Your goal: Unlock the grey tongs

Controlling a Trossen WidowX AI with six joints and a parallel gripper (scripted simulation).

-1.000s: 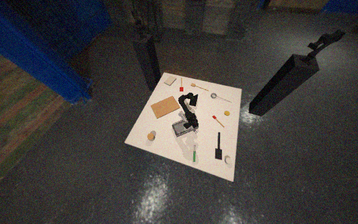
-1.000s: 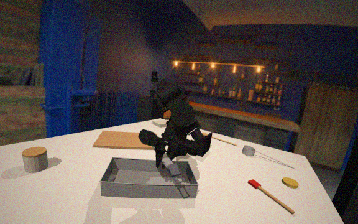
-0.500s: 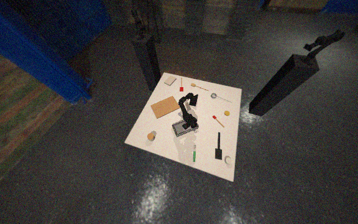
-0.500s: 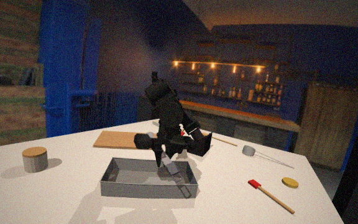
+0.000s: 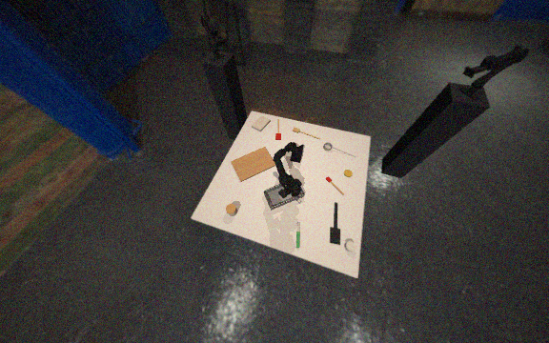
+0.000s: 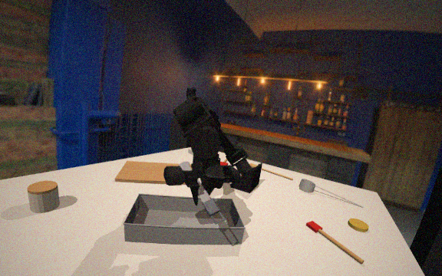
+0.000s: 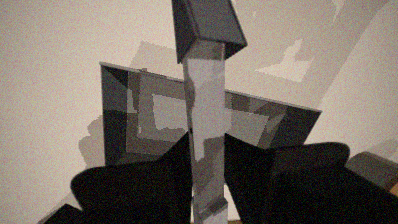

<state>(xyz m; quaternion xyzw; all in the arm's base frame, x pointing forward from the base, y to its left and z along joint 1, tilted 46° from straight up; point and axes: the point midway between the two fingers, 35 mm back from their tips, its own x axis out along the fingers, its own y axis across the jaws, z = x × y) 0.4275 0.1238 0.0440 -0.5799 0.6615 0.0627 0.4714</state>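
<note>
The grey tongs (image 6: 208, 204) (image 7: 206, 100) are held between the fingers of my gripper (image 6: 199, 187) (image 7: 201, 133), which is shut on them. They slope down to the lower right in the exterior view, over the right part of the roasting tin (image 6: 183, 234) (image 7: 114, 137). A dark grey block sits on them ahead of the fingers in the wrist view. Whether they are locked is not clear. The tin stands on the table below the gripper. The wooden board (image 5: 253, 165) (image 6: 142, 173) lies flat behind the tin, with nothing seen on it; the arm hides its right part in the exterior view.
A canister with a wooden lid (image 5: 231, 210) (image 6: 44, 197) stands left of the tin. To the right lie a red-headed spatula (image 5: 335, 186) (image 6: 340, 246), a yellow disc (image 5: 348, 173) (image 6: 358, 225) and a strainer (image 6: 307, 185). A black turner (image 5: 335, 235) and a green-handled tool (image 5: 297, 239) lie near the front.
</note>
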